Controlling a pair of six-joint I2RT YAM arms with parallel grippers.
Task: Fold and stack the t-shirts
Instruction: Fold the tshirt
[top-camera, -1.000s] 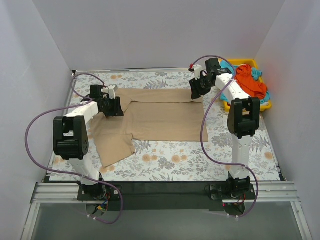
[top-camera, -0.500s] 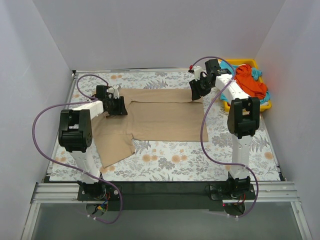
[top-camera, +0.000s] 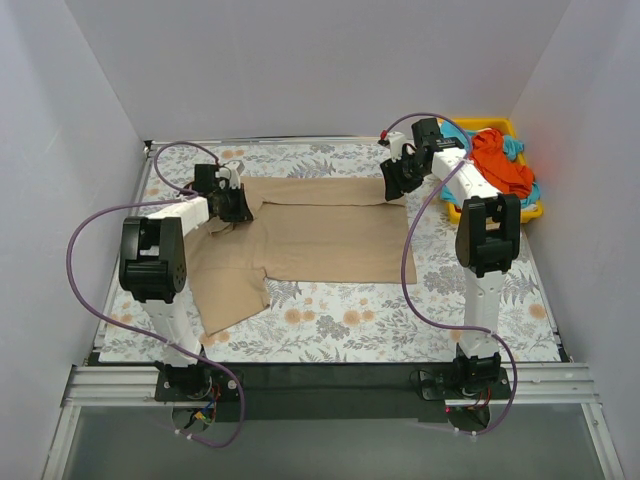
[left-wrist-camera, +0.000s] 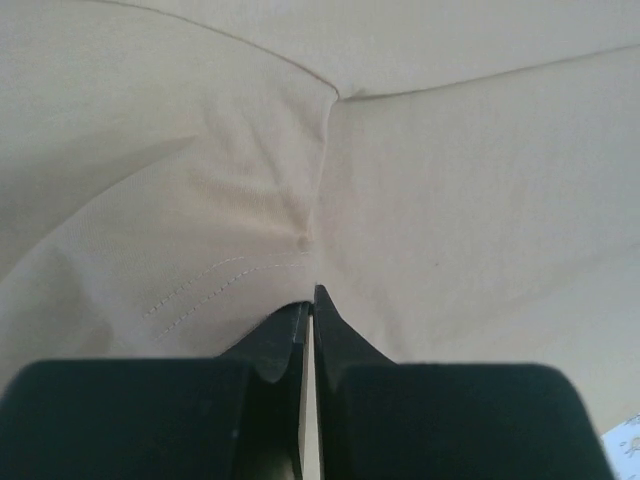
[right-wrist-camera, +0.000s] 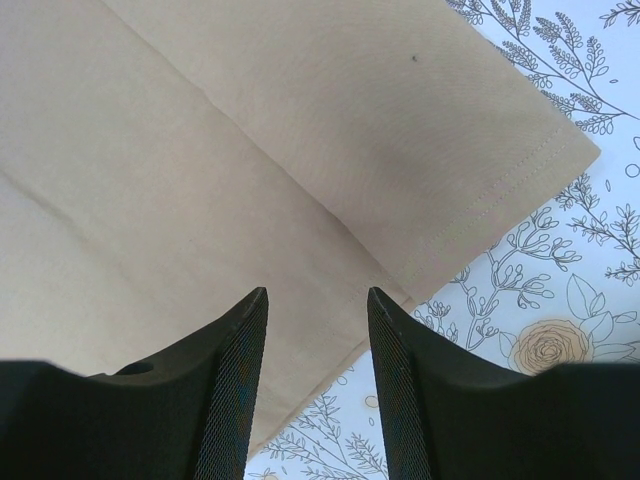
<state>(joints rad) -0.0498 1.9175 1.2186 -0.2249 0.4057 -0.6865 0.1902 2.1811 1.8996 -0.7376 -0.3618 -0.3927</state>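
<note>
The tan-beige t-shirt (top-camera: 320, 230) lies spread on the floral table, one sleeve trailing toward the front left. My left gripper (top-camera: 240, 203) is shut on a pinch of its fabric (left-wrist-camera: 300, 240) at the far left, near the sleeve seam. My right gripper (top-camera: 392, 180) is open over the shirt's far right corner; in the right wrist view the hemmed corner (right-wrist-camera: 480, 180) lies just ahead of the fingers (right-wrist-camera: 240, 330). The orange-red t-shirt (top-camera: 500, 165) and the turquoise-blue one (top-camera: 515, 148) lie bunched in the yellow tray (top-camera: 528, 213).
The yellow tray stands at the back right corner beside the right arm. White walls close the table on three sides. Purple cables loop from both arms. The floral cloth (top-camera: 400, 320) shows in front of the shirt.
My left gripper has moved back and a little right along the shirt's left edge, and has just closed on the fabric. The right gripper has stayed over the far right corner.
</note>
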